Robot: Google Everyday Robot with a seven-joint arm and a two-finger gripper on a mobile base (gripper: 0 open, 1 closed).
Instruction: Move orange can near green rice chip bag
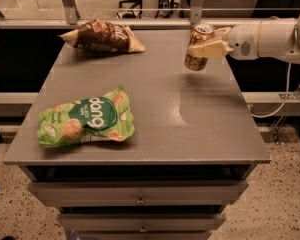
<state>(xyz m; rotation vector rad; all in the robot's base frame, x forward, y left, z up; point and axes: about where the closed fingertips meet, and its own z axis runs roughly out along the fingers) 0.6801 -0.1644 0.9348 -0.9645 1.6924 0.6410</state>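
The orange can (198,48) is held tilted a little above the grey table (160,89), near its far right edge. My gripper (209,47) comes in from the right on a white arm and is shut on the can, with a cream finger (208,49) across its front. The green rice chip bag (87,122) lies flat at the front left of the table, well apart from the can and gripper.
A brown-and-tan chip bag (103,36) lies at the far left of the table. Drawers (140,200) sit under the tabletop. A metal rail (140,22) and posts run behind the table. A cable (285,91) hangs to the right.
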